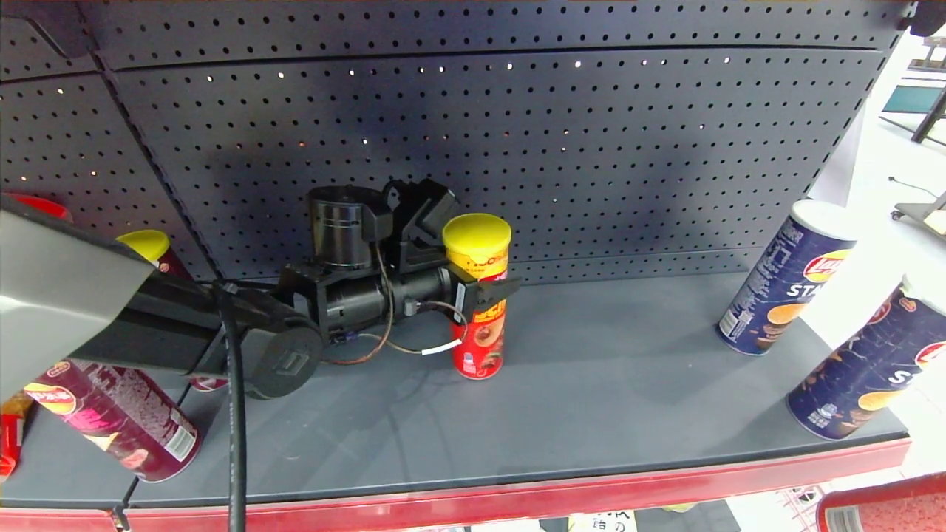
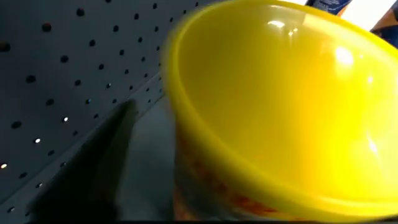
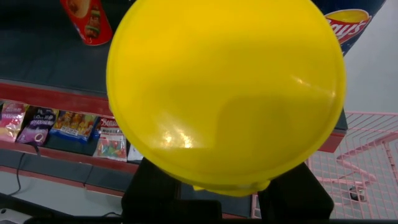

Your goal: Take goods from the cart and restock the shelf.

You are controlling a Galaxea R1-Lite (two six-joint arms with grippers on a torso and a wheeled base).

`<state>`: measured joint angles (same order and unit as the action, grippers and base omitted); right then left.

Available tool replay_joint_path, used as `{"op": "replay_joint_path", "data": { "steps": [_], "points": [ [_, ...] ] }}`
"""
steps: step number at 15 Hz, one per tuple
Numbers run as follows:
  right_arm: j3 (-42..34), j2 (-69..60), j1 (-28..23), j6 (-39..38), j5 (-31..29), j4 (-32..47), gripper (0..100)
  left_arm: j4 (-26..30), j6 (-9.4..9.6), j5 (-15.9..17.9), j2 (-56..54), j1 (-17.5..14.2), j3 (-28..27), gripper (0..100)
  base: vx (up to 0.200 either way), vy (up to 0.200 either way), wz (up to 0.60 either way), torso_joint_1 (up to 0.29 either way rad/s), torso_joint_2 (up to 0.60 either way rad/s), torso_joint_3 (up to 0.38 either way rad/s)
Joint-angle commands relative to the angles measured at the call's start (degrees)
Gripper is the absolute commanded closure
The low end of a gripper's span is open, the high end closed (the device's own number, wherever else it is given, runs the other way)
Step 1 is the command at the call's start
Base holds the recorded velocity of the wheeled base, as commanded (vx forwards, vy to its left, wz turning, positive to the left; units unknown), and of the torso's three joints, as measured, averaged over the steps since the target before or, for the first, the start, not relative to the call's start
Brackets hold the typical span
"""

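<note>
Left end effector (image 1: pixel 484 290) comes in from the left, fingers closing around a red cylindrical crisp can with a yellow plastic lid (image 1: pixel 479 318). Can upright, base on the grey metal shelf board (image 1: pixel 628 384), mid-shelf, near the dark perforated back panel (image 1: pixel 591 148). Same can (image 2: pixel 280 112) looms close in the left wrist view.

Right end effector (image 3: pixel 227 196) grips a second yellow-lidded can (image 3: pixel 224 93), fingers either side below the lid, out in front of the shelf, pink wire cart (image 3: pixel 367 155) near.

Blue crisp can with a white lid (image 1: pixel 783 281) at the right end; second blue can (image 1: pixel 865 362) nearer the front edge. Maroon crisp can (image 1: pixel 126 421) at left front
</note>
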<state>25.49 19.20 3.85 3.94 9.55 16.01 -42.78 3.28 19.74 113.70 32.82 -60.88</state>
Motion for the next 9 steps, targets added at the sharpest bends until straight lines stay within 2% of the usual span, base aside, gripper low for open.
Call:
{"op": "replay_joint_path", "data": {
  "steps": [1, 4, 9],
  "points": [
    [0.0, 0.0, 0.0, 0.0, 0.0, 0.0, 100, 0.0, 0.06, 0.4, -0.1, 0.1, 0.1, 100, 0.0, 0.0, 0.0, 0.0, 0.0, 0.0],
    [0.0, 0.0, 0.0, 0.0, 0.0, 0.0, 100, 0.0, 0.06, 1.4, -2.6, 0.5, 2.9, 100, 0.0, 0.0, 0.0, 0.0, 0.0, 0.0],
    [0.7, 0.0, 0.0, -0.2, 0.1, 0.0, 100, -0.8, 0.5, 14.1, -9.3, 0.2, 11.1, 100, 0.0, 0.0, 0.0, 0.0, 0.0, 0.0]
  ]
}}
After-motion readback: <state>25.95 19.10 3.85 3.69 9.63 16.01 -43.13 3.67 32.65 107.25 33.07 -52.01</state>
